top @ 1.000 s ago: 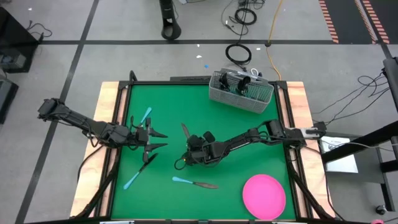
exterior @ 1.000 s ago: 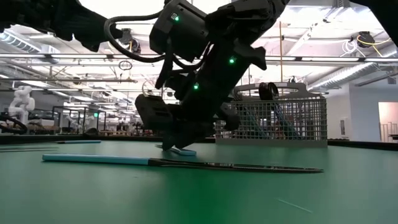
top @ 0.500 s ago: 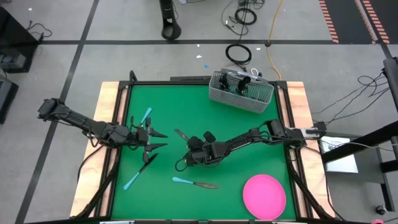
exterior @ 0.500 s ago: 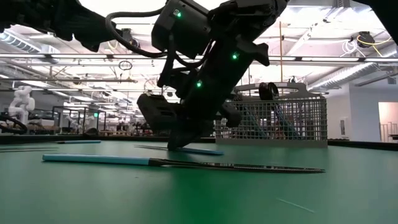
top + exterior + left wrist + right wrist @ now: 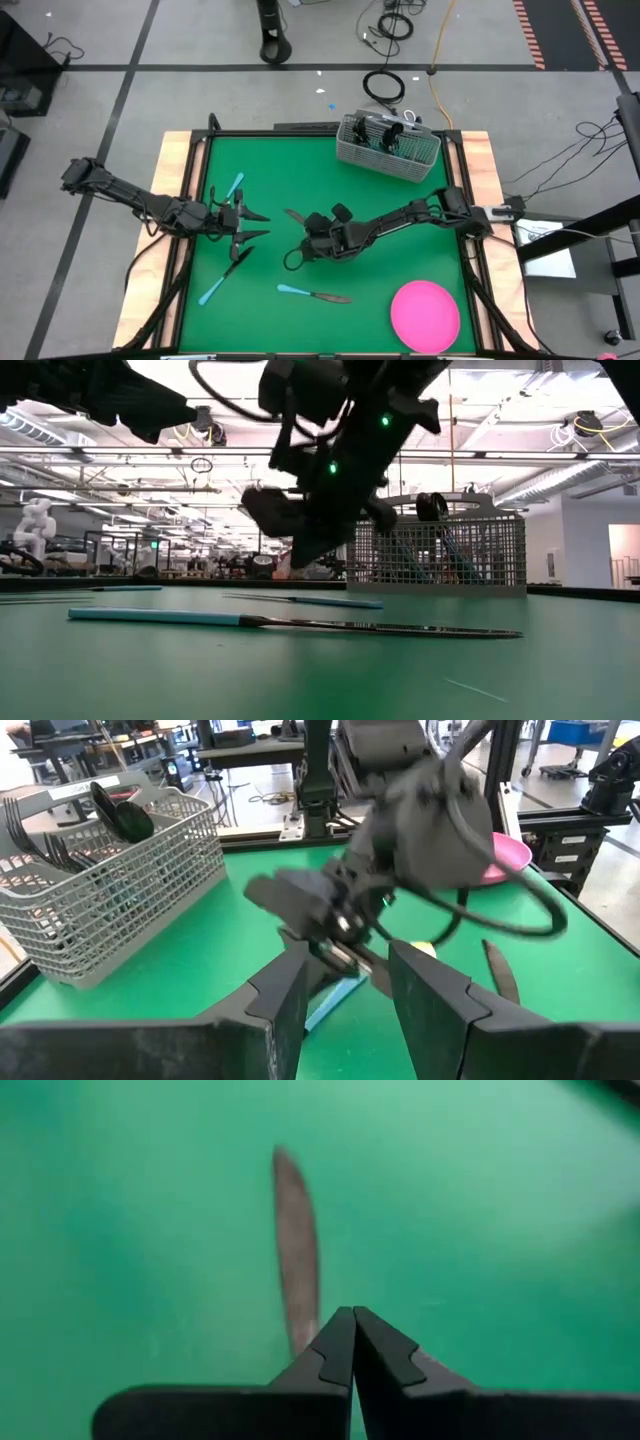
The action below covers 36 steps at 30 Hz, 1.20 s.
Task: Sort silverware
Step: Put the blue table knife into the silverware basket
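Right gripper (image 5: 352,1312) pinched closed on nothing, hovering mid-table just over flat-lying thin knife (image 5: 297,1250) with light blue handle and dark blade. Left gripper (image 5: 350,968) parked table-left, fingers parted, empty. Probably light, stiff, slippery; best gripped across handle.

A dark robot arm (image 5: 330,450) with green indicator lights hangs over the green table surface (image 5: 300,680), its lower end clear of the mat. Nearest the camera, a knife (image 5: 290,622) with a light blue handle and dark blade lies flat. Behind it, below the arm, lies a second utensil (image 5: 305,600) with a blue handle. Another blue handle (image 5: 125,588) lies far back at the picture's left. A grey wire-mesh caddy (image 5: 440,555) stands at the rear, holding utensils.
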Tool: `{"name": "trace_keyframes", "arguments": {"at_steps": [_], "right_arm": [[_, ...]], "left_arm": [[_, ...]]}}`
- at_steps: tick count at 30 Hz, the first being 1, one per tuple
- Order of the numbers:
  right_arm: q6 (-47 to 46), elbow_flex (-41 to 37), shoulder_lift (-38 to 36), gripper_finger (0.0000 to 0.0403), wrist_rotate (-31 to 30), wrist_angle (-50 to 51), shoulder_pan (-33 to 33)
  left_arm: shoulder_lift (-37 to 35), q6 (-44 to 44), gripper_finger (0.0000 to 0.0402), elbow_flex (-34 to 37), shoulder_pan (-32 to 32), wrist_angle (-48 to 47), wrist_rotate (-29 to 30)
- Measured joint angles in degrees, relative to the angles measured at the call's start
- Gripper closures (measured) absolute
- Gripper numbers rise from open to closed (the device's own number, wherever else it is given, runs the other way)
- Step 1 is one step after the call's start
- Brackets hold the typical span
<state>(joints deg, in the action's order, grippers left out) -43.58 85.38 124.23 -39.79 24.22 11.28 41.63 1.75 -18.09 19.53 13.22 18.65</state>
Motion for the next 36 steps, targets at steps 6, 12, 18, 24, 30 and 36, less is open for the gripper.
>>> {"name": "trace_keyframes", "arguments": {"at_steps": [6,12,18,24,30,36], "right_arm": [[1.67,0.07,-2.96,0.0401,-2.01,0.6,-0.93],[2.23,0.2,-4.84,0.0402,4.48,1.1,-2.36],[2.31,0.22,-4.25,0.0385,12.67,1.22,-3.43],[4.46,0.01,-3.79,0.0314,15.97,0.84,-4.14],[8.73,-1.98,-3.72,0.0247,10.38,-1.82,-2.8],[8.63,-5.63,-3.66,0.0232,6.77,-9.44,-0.71]], "left_arm": [[0.0,-0.01,0.0259,0.0,0.0,-0.02,0.0],[0.0,-0.01,0.0259,0.0,0.0,-0.03,0.0],[0.0,-0.01,0.0259,0.0,0.0,-0.03,-0.01],[0.0,-0.01,0.0259,0.0,0.0,0.46,0.0],[-0.01,-0.03,0.0259,0.0,0.0,0.84,-0.02],[0.0,-0.01,0.0259,0.0,0.0,0.81,-0.02]]}}
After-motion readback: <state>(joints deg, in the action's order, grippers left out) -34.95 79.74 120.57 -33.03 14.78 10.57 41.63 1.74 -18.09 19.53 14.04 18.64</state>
